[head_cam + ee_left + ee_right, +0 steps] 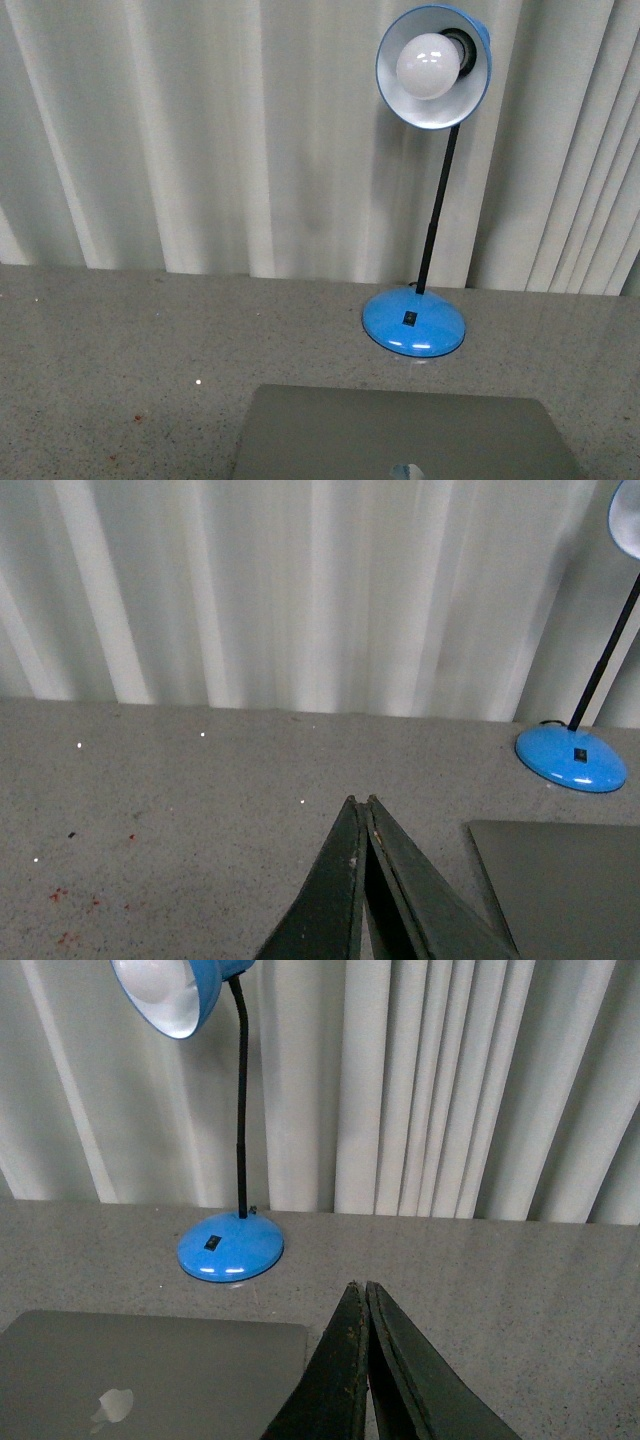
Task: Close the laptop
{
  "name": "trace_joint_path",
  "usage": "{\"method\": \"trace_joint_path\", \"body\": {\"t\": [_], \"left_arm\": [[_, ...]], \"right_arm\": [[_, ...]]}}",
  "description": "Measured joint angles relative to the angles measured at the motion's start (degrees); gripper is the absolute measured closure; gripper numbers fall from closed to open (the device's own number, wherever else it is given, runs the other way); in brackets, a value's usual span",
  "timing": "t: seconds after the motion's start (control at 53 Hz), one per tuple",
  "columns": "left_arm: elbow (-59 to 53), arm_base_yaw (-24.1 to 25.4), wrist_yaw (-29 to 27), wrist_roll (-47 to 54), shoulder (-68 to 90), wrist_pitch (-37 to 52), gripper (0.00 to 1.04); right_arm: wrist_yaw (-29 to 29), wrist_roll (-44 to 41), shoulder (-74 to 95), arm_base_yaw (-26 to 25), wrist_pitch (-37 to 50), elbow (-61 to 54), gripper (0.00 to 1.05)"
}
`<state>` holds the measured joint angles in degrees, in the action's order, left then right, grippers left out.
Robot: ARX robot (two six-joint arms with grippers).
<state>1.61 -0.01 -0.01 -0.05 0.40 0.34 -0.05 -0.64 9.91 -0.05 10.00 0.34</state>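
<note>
Nearest in front view, the laptop (405,437) is lying shut w/ lid down flat on the table (120,350), grey lid facing up, shiny logo (404,470) just showing at the pic's bottom edge. It's sitting centre-right, long edge running across. Neither arm is showing in front view.

Left wrist view: left gripper (360,802) is hanging over bare table, fingers (335,890) pressed together tip to tip, nothing btwn them. Laptop's lid corner (565,890) is lying just beside the gripper, on its right, not touching. Small reddish specks (60,895) are dotting the tabletop further out to the left.

Right wrist view: right gripper (358,1285) is likewise closed down to a point, fingers (340,1370) meeting, holding nothing. Laptop (150,1370) is lying to its left w/ logo (112,1407) visible on lid; lid's near corner is sitting close by the fingers, and contact can't be told from this angle.

Past the laptop, a blue lamp is standing upright: round base (414,321) resting on the table just behind the lid's far edge, apart from it, w/ a small black switch on top. Thin black stem (438,210) is rising to a blue shade (433,65) tilted toward the camera, white bulb (428,66) inside, unlit as far as can be told.

Furthest back, a pale pleated curtain (200,130) is hanging across the whole bkgd, meeting the table's far edge.
</note>
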Motion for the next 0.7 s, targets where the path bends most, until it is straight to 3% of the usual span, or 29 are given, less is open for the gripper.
{"method": "trace_joint_path", "body": {"t": [0.113, 0.434, 0.604, 0.698], "left_arm": [[0.0, 0.0, 0.0, 0.0, -0.2, -0.2, 1.01], [0.0, 0.0, 0.0, 0.0, -0.3, -0.3, 1.01], [0.0, 0.0, 0.0, 0.0, -0.3, -0.3, 0.61], [0.0, 0.0, 0.0, 0.0, -0.3, -0.3, 0.40]], "right_arm": [[0.0, 0.0, -8.2, 0.0, -9.6, 0.0, 1.02], [0.0, 0.0, -9.7, 0.0, -10.0, 0.0, 0.98], [0.0, 0.0, -9.7, 0.0, -10.0, 0.0, 0.55], [0.0, 0.0, -9.7, 0.0, -10.0, 0.0, 0.38]]}}
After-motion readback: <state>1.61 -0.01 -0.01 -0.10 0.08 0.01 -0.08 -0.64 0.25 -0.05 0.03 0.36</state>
